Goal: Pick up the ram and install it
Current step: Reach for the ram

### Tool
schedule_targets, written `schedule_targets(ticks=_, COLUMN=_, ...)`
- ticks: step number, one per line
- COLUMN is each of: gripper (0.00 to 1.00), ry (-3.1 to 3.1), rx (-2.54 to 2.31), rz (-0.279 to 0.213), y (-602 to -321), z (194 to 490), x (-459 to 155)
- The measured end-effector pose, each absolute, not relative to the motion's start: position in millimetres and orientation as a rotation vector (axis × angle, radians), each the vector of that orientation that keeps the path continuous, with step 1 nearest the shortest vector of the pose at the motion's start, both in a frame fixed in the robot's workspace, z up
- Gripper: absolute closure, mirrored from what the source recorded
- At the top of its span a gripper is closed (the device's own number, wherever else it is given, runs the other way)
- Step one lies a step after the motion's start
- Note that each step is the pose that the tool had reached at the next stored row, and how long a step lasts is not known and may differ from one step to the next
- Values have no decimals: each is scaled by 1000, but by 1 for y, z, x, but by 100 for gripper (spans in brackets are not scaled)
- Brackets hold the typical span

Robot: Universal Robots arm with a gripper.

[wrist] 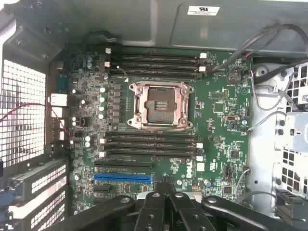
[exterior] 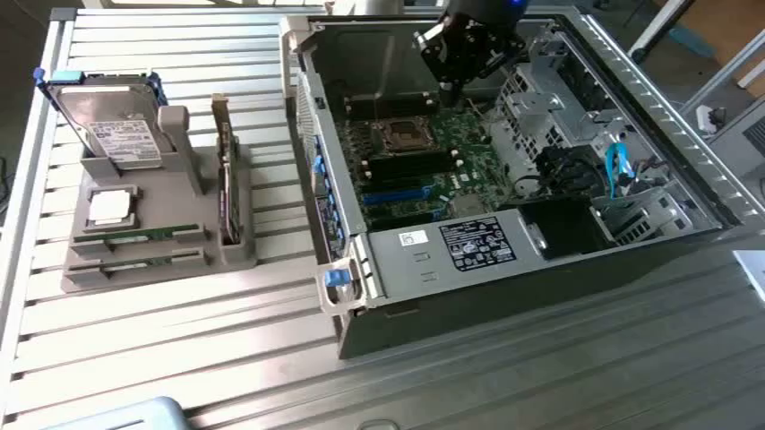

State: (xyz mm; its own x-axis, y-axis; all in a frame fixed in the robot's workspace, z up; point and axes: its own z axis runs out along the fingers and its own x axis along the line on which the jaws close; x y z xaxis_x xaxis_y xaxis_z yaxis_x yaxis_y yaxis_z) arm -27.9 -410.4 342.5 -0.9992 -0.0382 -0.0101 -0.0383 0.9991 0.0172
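Black end effector (exterior: 452, 91) (wrist: 166, 195) hangs tip-down inside open grey computer case (exterior: 538, 291), over green motherboard (exterior: 413, 166) (wrist: 221, 120); fingers clenched, nothing gripped. Thin green ram stick (exterior: 150, 234), beside its twin, lies in grey plastic holder (exterior: 179, 170) on slatted metal counter (exterior: 179, 340), at the exterior view's left, well apart.

Two ram sticks (exterior: 146, 235), one hard drive (exterior: 114, 130), one expansion card (exterior: 225, 170).

The setting is a robotics laboratory or workshop bench for computer assembly, indicated by the slotted aluminium-profile table (exterior: 538, 358), the open desktop computer case (exterior: 418, 305) with its motherboard (exterior: 413, 175) exposed, the grey parts fixture (exterior: 167, 258) holding a hard drive (exterior: 114, 134), and the robot arm (exterior: 478, 36) above the case.
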Motion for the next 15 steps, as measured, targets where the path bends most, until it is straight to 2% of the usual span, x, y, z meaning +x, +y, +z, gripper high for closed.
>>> schedule_targets(ticks=8, gripper=89, ry=3131, rx=-60, rz=27, y=-410, z=342, x=-50)
schedule_targets(ticks=15, gripper=89, ry=3131, rx=-60, rz=25, y=-410, z=342, x=-102)
